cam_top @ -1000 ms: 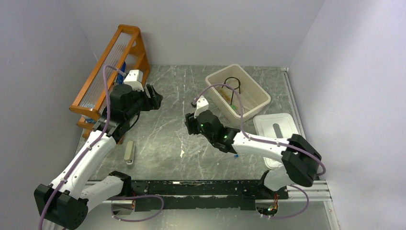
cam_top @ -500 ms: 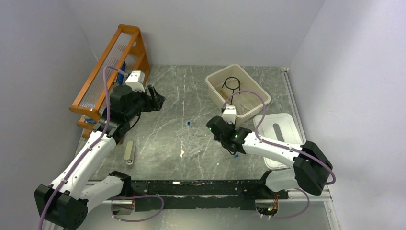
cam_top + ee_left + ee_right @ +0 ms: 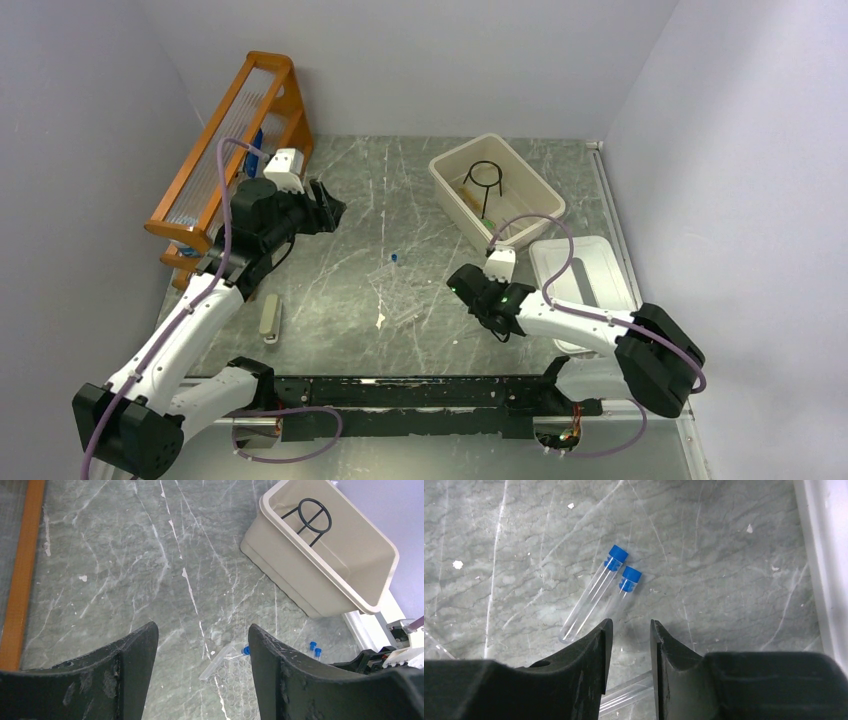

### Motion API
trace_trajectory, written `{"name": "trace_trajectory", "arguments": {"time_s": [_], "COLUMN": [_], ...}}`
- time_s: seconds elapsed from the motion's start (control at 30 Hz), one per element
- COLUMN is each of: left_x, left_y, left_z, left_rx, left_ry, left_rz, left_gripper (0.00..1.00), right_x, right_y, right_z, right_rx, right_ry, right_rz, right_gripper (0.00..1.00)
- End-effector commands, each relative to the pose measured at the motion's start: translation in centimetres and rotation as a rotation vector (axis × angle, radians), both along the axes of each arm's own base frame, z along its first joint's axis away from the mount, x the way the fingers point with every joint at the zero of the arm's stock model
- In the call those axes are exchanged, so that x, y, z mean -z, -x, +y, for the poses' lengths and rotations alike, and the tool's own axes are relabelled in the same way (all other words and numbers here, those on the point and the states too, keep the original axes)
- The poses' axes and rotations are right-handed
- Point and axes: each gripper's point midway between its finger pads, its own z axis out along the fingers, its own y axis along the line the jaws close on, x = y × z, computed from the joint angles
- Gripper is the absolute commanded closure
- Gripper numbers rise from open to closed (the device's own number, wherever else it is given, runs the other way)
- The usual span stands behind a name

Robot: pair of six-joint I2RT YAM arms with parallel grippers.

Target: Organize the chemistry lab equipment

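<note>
Two clear tubes with blue caps (image 3: 596,592) lie side by side on the table, just ahead of my right gripper (image 3: 630,622). That gripper is slightly open and empty, low over the table near the front (image 3: 485,305). Another clear tube (image 3: 634,692) lies under its fingers. A blue-capped tube (image 3: 227,659) rests at the edge of a clear dimpled tray (image 3: 235,685), also seen from the top (image 3: 394,258). My left gripper (image 3: 202,630) is wide open and empty, held high by the rack (image 3: 328,205). The black wire ring (image 3: 485,175) and a green-handled tool (image 3: 488,222) lie in the beige bin (image 3: 450,185).
The orange wooden rack (image 3: 235,140) stands along the left wall. A white lid (image 3: 580,270) lies right of my right gripper. A beige block (image 3: 269,318) and a small white triangle (image 3: 380,320) lie near the front edge.
My right gripper has moved from the table's middle to the right and nearer the front. A blue-capped tube now shows where it was. The left arm has hardly moved.
</note>
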Motion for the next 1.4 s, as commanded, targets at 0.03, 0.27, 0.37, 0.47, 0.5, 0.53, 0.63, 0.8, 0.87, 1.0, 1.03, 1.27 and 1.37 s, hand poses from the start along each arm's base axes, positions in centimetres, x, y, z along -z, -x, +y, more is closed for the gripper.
{"name": "trace_trajectory", "arguments": {"time_s": [0.03, 0.27, 0.37, 0.47, 0.5, 0.53, 0.63, 0.8, 0.87, 1.0, 1.03, 1.27, 1.37], "left_x": [-0.2, 0.2, 0.5, 0.9, 1.0, 1.0, 1.1, 1.3, 1.4, 1.4, 1.4, 0.8, 0.3], "left_y": [-0.4, -0.6, -0.6, -0.7, -0.7, -0.6, -0.6, -0.6, -0.5, -0.4, -0.3, 0.8, 1.1], "left_z": [-0.1, -0.4, -0.8, -1.2, -1.3, -1.4, -1.7, -2.0, -2.2, -2.6, -2.8, -5.0, -5.0], "left_rx": [0.009, 0.018, 0.039, 0.063, 0.068, 0.076, 0.094, 0.108, 0.117, 0.14, 0.149, 0.255, 0.232], "left_ry": [0.007, 0.007, 0.005, 0.005, 0.005, 0.006, 0.01, 0.012, 0.016, 0.024, 0.026, 0.066, 0.047], "left_rz": [-0.021, -0.01, 0.003, 0.019, 0.022, 0.024, 0.023, 0.03, 0.033, 0.034, 0.033, 0.017, 0.009], "left_gripper": [0.3, 0.3, 0.3, 0.31, 0.31, 0.32, 0.31, 0.32, 0.32, 0.32, 0.32, 0.3, 0.25], "right_x": [-0.3, 0.9, 1.3, 1.7, 1.8, 2.0, 2.3, 2.6, 2.9, 2.2, 1.7, -4.4, -5.7], "right_y": [-0.9, -0.7, -0.7, -0.4, -0.3, -0.2, -0.2, -0.4, -0.4, -0.5, -0.7, -2.3, -2.4], "right_z": [1.2, 1.0, 1.1, 0.6, 0.2, -0.1, -0.5, -0.8, -0.7, -1.0, -1.0, 1.0, 3.0], "right_rx": [0.017, 0.021, 0.015, 0.041, 0.055, 0.071, 0.109, 0.166, 0.177, 0.212, 0.216, 0.114, 0.034], "right_ry": [-0.096, -0.069, -0.061, -0.044, -0.034, -0.027, -0.015, -0.018, -0.031, -0.059, -0.068, -0.228, -0.317], "right_rz": [-0.051, -0.026, -0.009, 0.001, 0.006, 0.007, 0.015, 0.012, 0.019, -0.015, -0.034, -0.181, -0.186], "right_gripper": [0.62, 0.61, 0.62, 0.63, 0.64, 0.65, 0.68, 0.72, 0.77, 0.89, 0.9, 0.91, 0.92]}}
